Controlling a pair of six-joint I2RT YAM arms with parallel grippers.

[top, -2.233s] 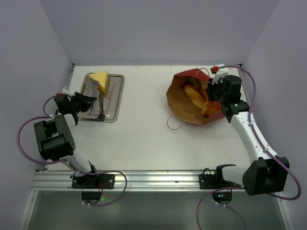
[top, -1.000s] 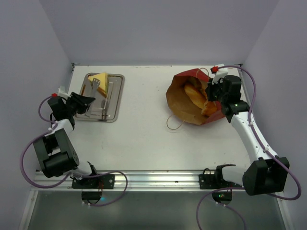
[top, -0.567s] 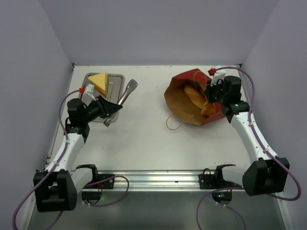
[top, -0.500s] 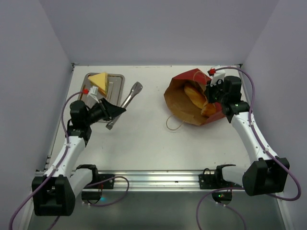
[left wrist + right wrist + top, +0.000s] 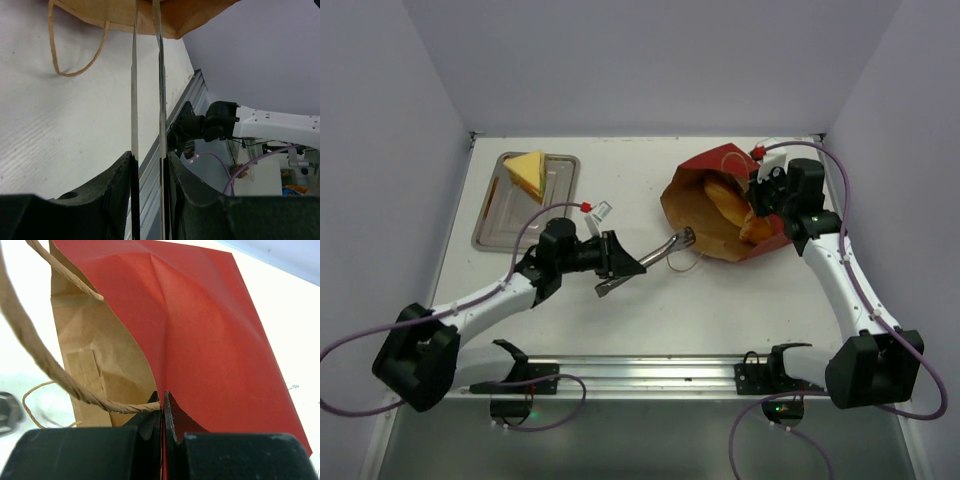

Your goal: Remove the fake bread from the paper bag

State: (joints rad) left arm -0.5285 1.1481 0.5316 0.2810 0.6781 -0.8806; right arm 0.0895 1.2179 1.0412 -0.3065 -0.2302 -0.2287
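Tongs sat clamped in the left gripper, tips aimed toward two o'clock at the mouth of the paper bag. It lay at the table's two o'clock, fake bread inside. The right gripper pinched its red rim. A steel tray lay at ten o'clock.

On the one table there is one paper bag at about two o'clock, with two pieces of fake bread showing in its mouth and two string handles at its rim. At ten o'clock sits one steel tray carrying one yellow wedge. One pair of tongs is near the middle, its tips toward two o'clock.
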